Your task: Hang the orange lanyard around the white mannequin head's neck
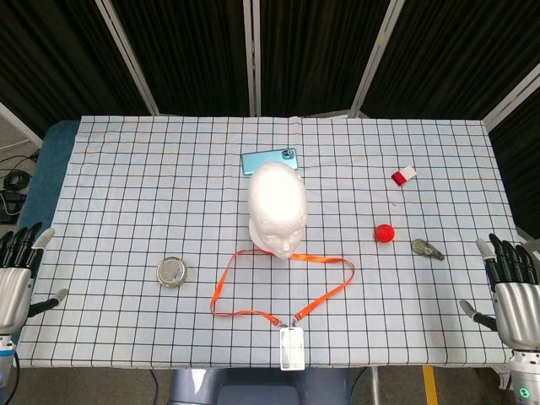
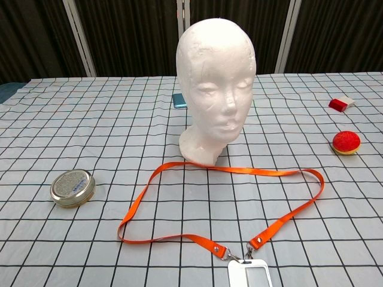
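The white mannequin head (image 1: 277, 207) (image 2: 216, 84) stands upright at the table's centre, facing me. In front of its base the orange lanyard (image 1: 253, 309) (image 2: 239, 171) lies flat as an open loop, and a white badge holder (image 1: 292, 348) (image 2: 249, 275) is clipped on at the near edge. My left hand (image 1: 17, 274) hovers at the table's left edge, fingers spread, holding nothing. At the right edge my right hand (image 1: 510, 287) is likewise spread and empty. Neither hand shows in the chest view.
A round metal tin (image 1: 171, 272) (image 2: 73, 187) sits left of the lanyard. A teal phone (image 1: 269, 160) lies behind the head. To the right are a red ball (image 1: 385, 233) (image 2: 346, 142), a red-and-white block (image 1: 403, 175) (image 2: 341, 103) and a small grey object (image 1: 428, 249).
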Robot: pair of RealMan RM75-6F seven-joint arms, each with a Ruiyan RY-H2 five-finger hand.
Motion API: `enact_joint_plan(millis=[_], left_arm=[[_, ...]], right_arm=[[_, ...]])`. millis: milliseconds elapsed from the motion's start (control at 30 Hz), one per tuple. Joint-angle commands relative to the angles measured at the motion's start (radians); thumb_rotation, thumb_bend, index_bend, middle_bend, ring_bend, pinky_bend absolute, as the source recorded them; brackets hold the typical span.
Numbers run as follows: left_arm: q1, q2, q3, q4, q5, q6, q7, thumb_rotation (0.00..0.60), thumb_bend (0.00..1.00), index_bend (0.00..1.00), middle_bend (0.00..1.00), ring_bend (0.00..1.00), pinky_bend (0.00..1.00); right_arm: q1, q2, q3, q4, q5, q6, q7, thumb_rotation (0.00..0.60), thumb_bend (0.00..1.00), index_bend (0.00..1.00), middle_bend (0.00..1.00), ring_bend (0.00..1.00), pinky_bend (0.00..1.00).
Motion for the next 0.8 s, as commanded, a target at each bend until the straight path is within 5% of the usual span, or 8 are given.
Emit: enact_joint_plan(millis=[33, 333, 667, 800], left_arm=[[0.000, 0.001, -0.001, 0.000, -0.001, 0.000, -0.002, 0.600, 0.00, 0.00, 0.00, 0.00, 0.00], [-0.002, 0.001, -0.007, 0.006, -0.013, -0.006, -0.008, 0.600, 0.00, 0.00, 0.00, 0.00, 0.00], [-0.025, -0.036, -0.025, 0.039, -0.066, -0.044, 0.044, 0.600, 0.00, 0.00, 0.00, 0.00, 0.00], [-0.035, -0.050, -0.033, 0.053, -0.098, -0.065, 0.059, 0.600, 0.00, 0.00, 0.00, 0.00, 0.00]], right_arm=[[0.001, -0.001, -0.002, 0.000, -0.001, -0.003, -0.001, 0.600, 0.00, 0.01, 0.00, 0.00, 0.00], [0.031, -0.013, -0.019, -0.001, 0.018, -0.091, 0.008, 0.600, 0.00, 0.04, 0.00, 0.00, 0.00], [0.296, -0.078, 0.045, 0.050, 0.106, -0.503, 0.082, 0.600, 0.11, 0.40, 0.00, 0.00, 0.00], [0.377, -0.161, 0.068, 0.096, 0.191, -0.618, 0.008, 0.600, 0.16, 0.45, 0.00, 0.00, 0.00]])
